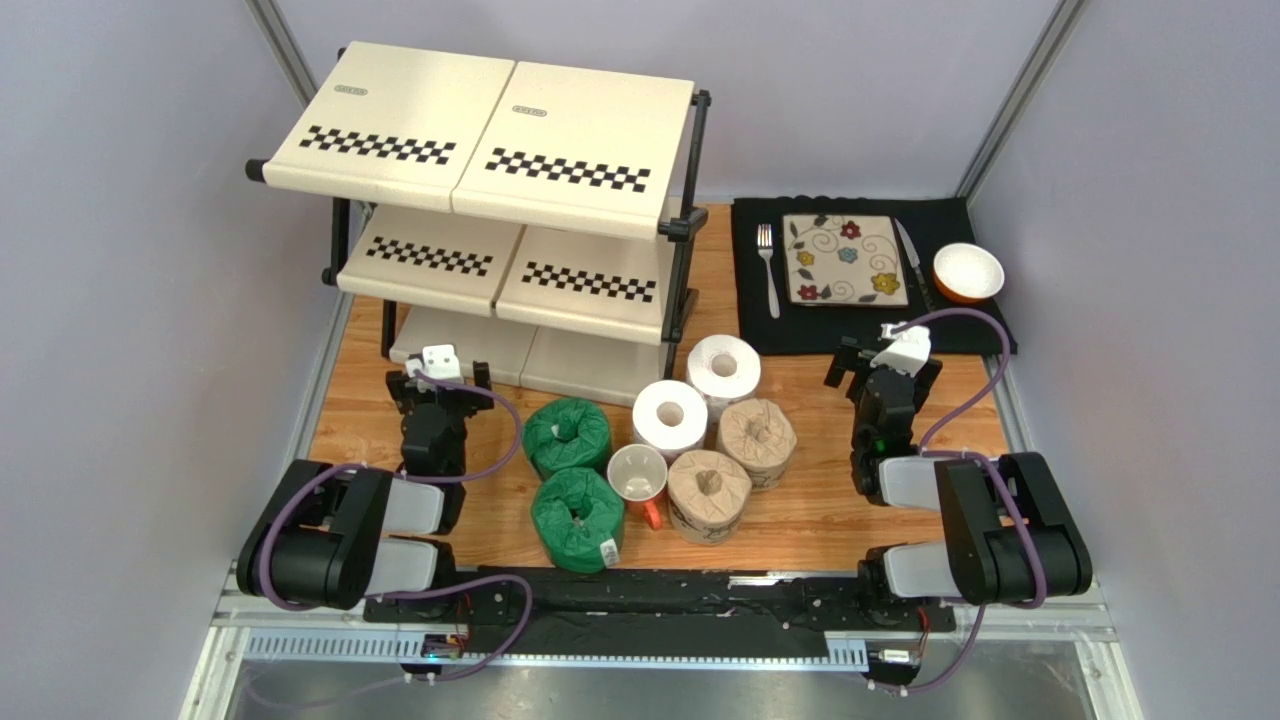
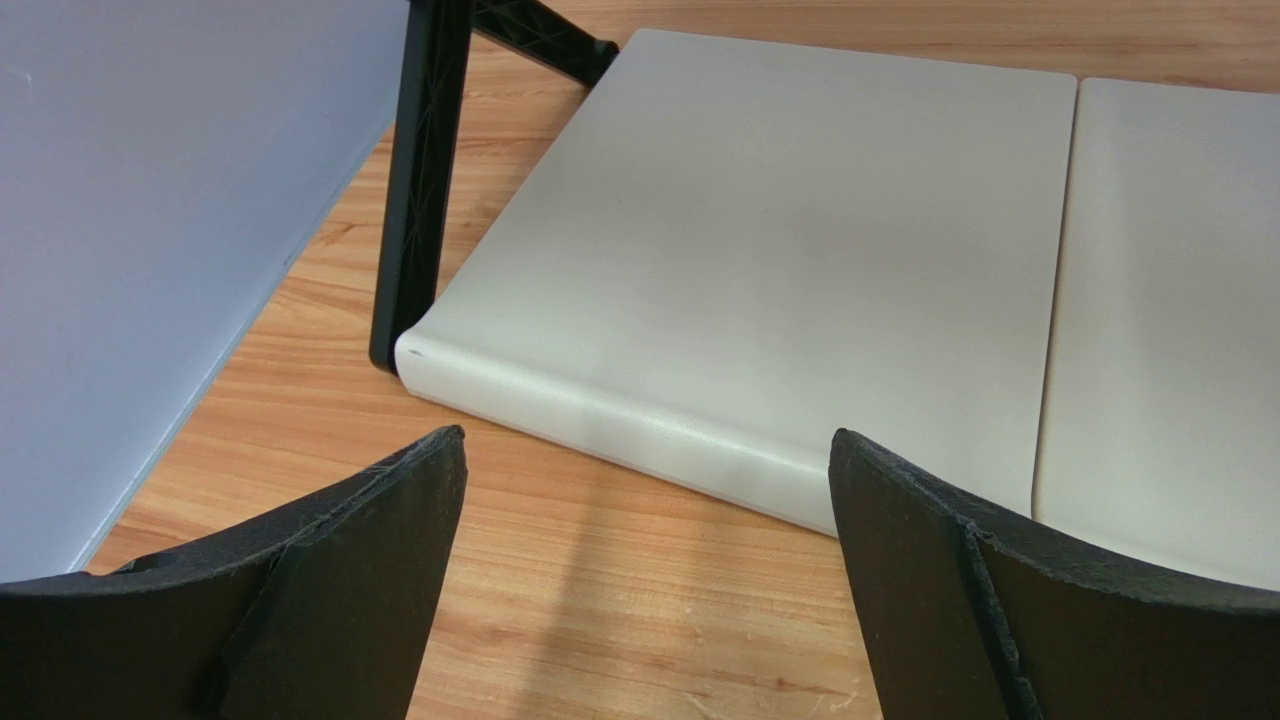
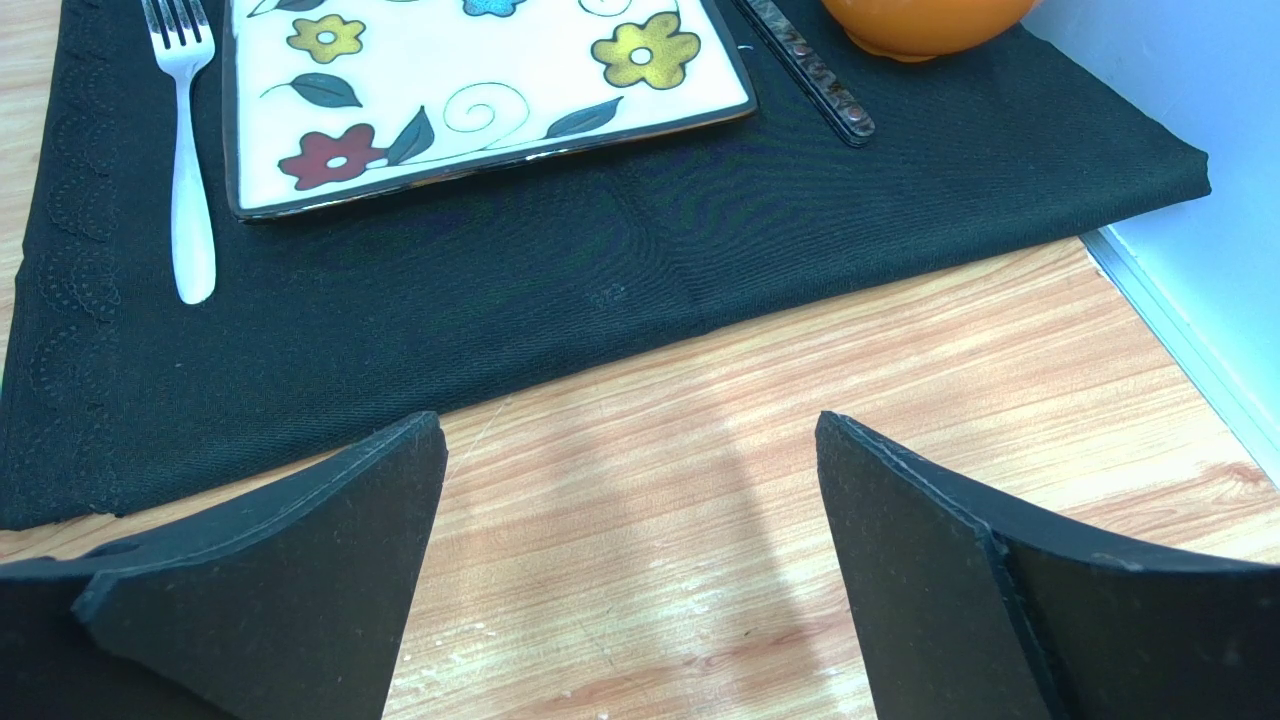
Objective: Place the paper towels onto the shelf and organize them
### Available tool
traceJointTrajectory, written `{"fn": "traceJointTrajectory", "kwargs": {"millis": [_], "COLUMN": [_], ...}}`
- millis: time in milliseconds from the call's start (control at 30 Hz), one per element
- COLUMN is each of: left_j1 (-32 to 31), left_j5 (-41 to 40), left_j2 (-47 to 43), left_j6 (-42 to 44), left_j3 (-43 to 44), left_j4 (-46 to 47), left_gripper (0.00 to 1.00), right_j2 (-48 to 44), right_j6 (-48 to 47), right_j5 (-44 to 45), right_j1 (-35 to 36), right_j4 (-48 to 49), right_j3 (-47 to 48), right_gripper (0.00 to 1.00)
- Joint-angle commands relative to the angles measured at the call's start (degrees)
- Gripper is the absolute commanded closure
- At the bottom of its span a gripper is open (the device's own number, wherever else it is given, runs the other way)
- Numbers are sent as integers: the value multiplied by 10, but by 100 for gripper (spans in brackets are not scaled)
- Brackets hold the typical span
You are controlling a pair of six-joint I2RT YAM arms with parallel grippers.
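Observation:
Six paper towel rolls stand in a cluster on the wooden table in the top view: two green (image 1: 567,435) (image 1: 577,518), two white (image 1: 670,416) (image 1: 723,366) and two tan-brown (image 1: 756,440) (image 1: 706,494). The three-tier cream shelf (image 1: 496,143) stands at the back left with nothing on it; its bottom tier shows in the left wrist view (image 2: 781,255). My left gripper (image 1: 437,369) is open and empty in front of the bottom tier, left of the green rolls. My right gripper (image 1: 890,353) is open and empty, right of the rolls, at the placemat's near edge.
A white mug with a red handle (image 1: 639,477) stands among the rolls. A black placemat (image 1: 962,333) at the back right holds a floral plate (image 1: 845,258), a fork (image 1: 768,267), a knife (image 1: 911,263) and an orange bowl (image 1: 968,273). Grey walls close both sides.

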Motion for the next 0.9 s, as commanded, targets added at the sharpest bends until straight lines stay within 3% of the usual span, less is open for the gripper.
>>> {"fn": "traceJointTrajectory", "kwargs": {"millis": [0,333,367,400,433,567,667,867], "left_j1": [4,4,4,5,4,4,4,4], "left_j5": [5,5,5,5,5,5,5,5], "left_j2": [-8,-8,-8,-8,-8,-7,-8,-8], "left_j6": [-2,-2,-2,-2,-2,-2,-2,-2], "left_j3": [-143,-143,-143,-143,-143,-143,-143,-143], "left_j4": [17,17,17,17,17,18,17,17], "left_gripper": [1,1,1,1,1,1,1,1], "right_j2": [-10,-32,-53,-110,-137,-247,-268,-228], "right_j6": [4,-15,-16,1,16,73,153,176], "right_j5": [2,-11,-10,-8,-8,-43,-31,-48], "right_j1": [0,0,5,6,5,6,7,5], "right_j4": [22,20,-17,-148,-216,-266,-327,-552], "right_j3": [10,16,29,74,94,119,148,283], "right_gripper": [1,1,1,1,1,0,1,1]}}
